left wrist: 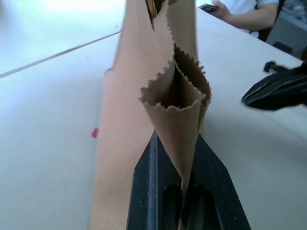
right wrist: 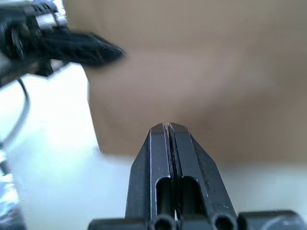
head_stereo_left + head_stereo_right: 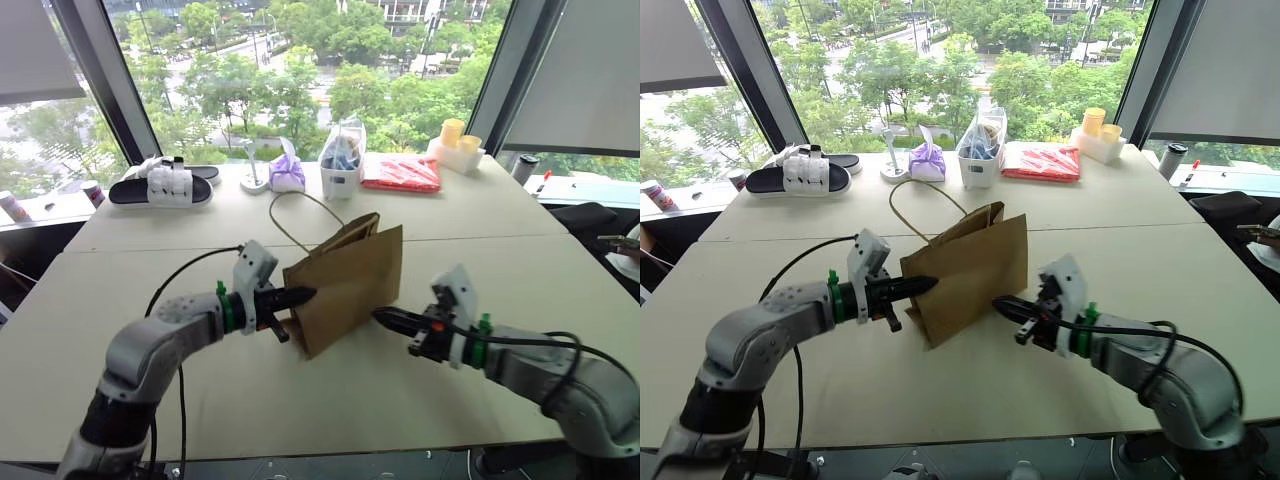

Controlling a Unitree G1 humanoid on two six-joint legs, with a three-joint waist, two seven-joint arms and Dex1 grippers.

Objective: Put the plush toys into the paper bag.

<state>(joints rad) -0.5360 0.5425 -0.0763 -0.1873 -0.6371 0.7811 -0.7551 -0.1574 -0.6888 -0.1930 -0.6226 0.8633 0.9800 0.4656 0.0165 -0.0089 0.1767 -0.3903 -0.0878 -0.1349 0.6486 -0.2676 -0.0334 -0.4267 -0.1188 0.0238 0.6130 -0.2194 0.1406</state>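
The brown paper bag stands tilted in the middle of the table, its string handle looping up behind it. My left gripper is shut on the bag's left edge. In the left wrist view a folded, serrated paper edge is pinched between its black fingers. My right gripper is shut on nothing and points at the bag's lower right side, very close; I cannot tell whether it touches. In the right wrist view its shut fingers face the brown paper. The plush toys are out of view.
Along the table's far edge lie black-and-white sandals, a purple pouch, a clear plastic bag in a white holder, a red packet and yellow cups. A person's hand with a phone is at the right.
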